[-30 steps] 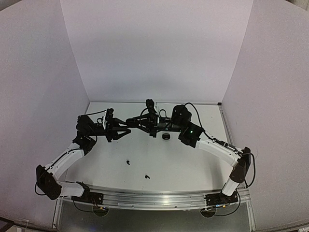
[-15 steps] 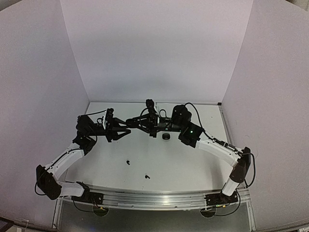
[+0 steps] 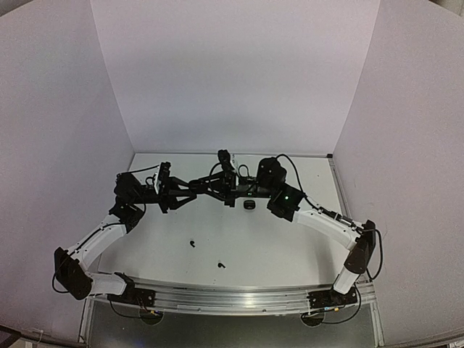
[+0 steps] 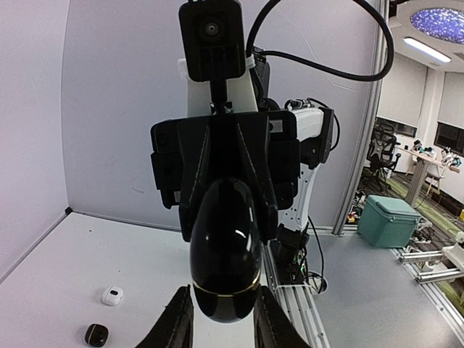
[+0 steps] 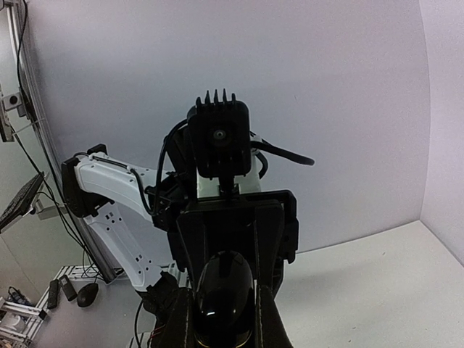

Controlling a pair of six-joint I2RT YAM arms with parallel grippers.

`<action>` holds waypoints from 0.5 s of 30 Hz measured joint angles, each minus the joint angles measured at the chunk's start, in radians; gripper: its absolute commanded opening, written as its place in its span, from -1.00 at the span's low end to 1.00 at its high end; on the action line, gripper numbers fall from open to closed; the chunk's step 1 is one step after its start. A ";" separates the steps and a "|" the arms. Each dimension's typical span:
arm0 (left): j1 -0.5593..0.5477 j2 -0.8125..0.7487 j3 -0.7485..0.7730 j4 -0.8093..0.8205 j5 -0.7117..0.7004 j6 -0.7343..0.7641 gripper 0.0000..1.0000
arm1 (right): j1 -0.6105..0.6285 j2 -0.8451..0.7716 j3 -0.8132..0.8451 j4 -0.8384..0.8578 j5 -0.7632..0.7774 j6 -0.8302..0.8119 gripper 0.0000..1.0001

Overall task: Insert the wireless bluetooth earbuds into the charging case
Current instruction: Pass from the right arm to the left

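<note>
A glossy black charging case (image 4: 225, 246) with a gold seam hangs in the air between both arms, above the middle of the table. My left gripper (image 4: 221, 319) is shut on its near end, fingers (image 4: 178, 322) against both sides. My right gripper (image 5: 223, 319) is shut on the other end of the same case (image 5: 225, 293). From above, the two grippers meet nose to nose at the case (image 3: 210, 185). Two tiny black earbuds (image 3: 193, 243) (image 3: 221, 265) lie loose on the table nearer the arm bases.
A second black case (image 3: 249, 205) rests on the table under the right arm. The left wrist view shows a small white case (image 4: 112, 295) and a black case (image 4: 96, 334) on the tabletop. White walls enclose the table on three sides.
The left jaws have drawn in a little on the black case. The right wrist has edged slightly left. The earbuds on the table have not moved.
</note>
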 measured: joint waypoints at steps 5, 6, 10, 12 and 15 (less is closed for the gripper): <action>0.000 0.000 0.000 -0.001 0.001 0.002 -0.74 | -0.001 0.004 0.000 0.009 0.000 0.002 -1.00; 0.000 0.000 0.000 -0.001 0.002 0.001 -0.79 | -0.001 0.004 0.000 0.011 -0.001 0.002 -1.00; 0.005 -0.001 -0.002 -0.003 0.006 0.004 -0.87 | -0.004 0.005 0.002 0.036 -0.001 0.002 -1.00; 0.004 -0.003 -0.003 -0.003 0.006 0.005 -0.66 | -0.004 0.007 0.001 0.044 -0.002 0.002 -1.00; 0.004 -0.005 -0.003 -0.002 0.004 -0.002 -0.54 | -0.004 0.009 -0.001 0.051 0.001 0.002 -1.00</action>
